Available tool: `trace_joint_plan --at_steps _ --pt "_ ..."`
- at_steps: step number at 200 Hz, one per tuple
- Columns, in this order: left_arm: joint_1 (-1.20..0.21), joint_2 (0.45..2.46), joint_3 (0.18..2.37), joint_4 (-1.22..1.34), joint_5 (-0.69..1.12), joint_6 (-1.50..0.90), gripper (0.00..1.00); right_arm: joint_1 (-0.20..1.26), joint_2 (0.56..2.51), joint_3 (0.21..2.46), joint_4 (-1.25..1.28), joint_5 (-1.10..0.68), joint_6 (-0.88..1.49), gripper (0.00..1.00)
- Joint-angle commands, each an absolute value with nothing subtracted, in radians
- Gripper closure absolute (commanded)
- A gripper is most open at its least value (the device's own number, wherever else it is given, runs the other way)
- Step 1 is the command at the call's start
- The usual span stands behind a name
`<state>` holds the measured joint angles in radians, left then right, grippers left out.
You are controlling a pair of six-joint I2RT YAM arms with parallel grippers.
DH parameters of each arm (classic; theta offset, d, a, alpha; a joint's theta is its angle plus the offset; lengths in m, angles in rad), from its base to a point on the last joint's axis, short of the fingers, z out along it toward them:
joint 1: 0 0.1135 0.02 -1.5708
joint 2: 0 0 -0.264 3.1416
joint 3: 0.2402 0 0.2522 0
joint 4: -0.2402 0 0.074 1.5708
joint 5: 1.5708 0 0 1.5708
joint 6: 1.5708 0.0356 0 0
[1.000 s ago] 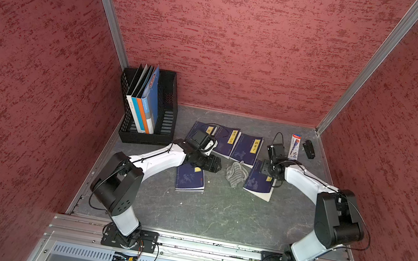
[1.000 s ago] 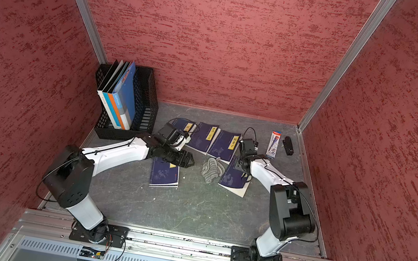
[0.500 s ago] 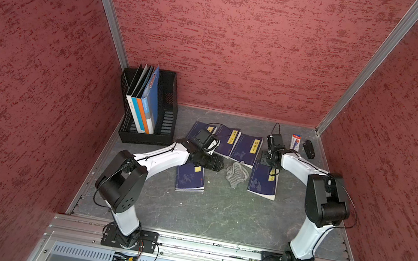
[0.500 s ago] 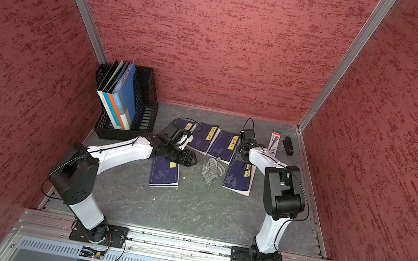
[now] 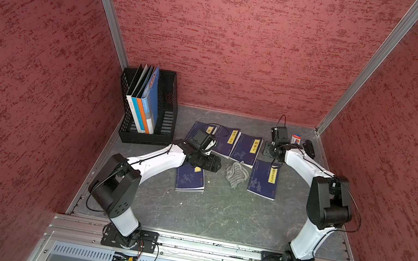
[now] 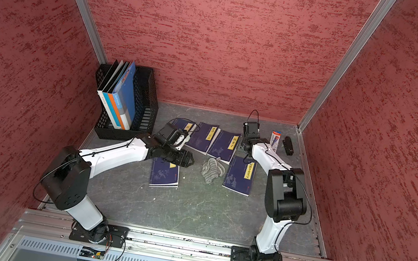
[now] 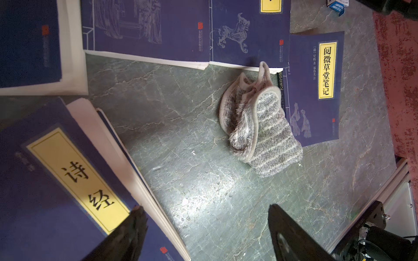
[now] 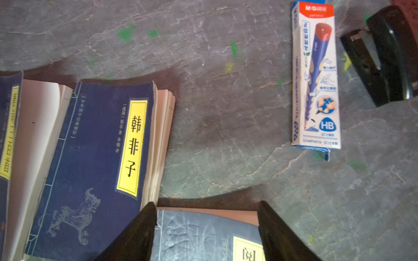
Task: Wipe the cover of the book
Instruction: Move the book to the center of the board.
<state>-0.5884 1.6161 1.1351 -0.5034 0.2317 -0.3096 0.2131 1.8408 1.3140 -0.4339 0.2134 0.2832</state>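
While left fingers (image 7: 126, 237) stand spread and empty over a corner of the left book (image 7: 56, 180) | right fingers (image 8: 278, 237) spread, empty, above the far end of the right book (image 8: 203, 235) | grey cloth (image 7: 260, 126) crumpled on the counter (image 5: 217, 210) between both books, against the right book.

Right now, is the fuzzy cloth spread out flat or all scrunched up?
Scrunched up. The cloth lies in a lumpy heap on the table, its edges curled over itself, not spread flat.

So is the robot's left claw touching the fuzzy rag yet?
Apart. The left wrist view shows a stretch of bare table between the open left gripper and the rag.
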Motion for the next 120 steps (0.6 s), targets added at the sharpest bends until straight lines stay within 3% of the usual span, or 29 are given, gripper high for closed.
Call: trace_joint_plan --at_steps 1,120 --pt "-0.588 1.579 1.117 -0.515 0.215 -0.308 0.14 0.209 1.883 1.296 -0.399 0.132 0.291 0.30" --pt "-0.560 1.520 1.067 -0.511 0.209 -0.301 0.14 0.211 1.882 1.028 -0.265 -0.026 0.337 0.36"
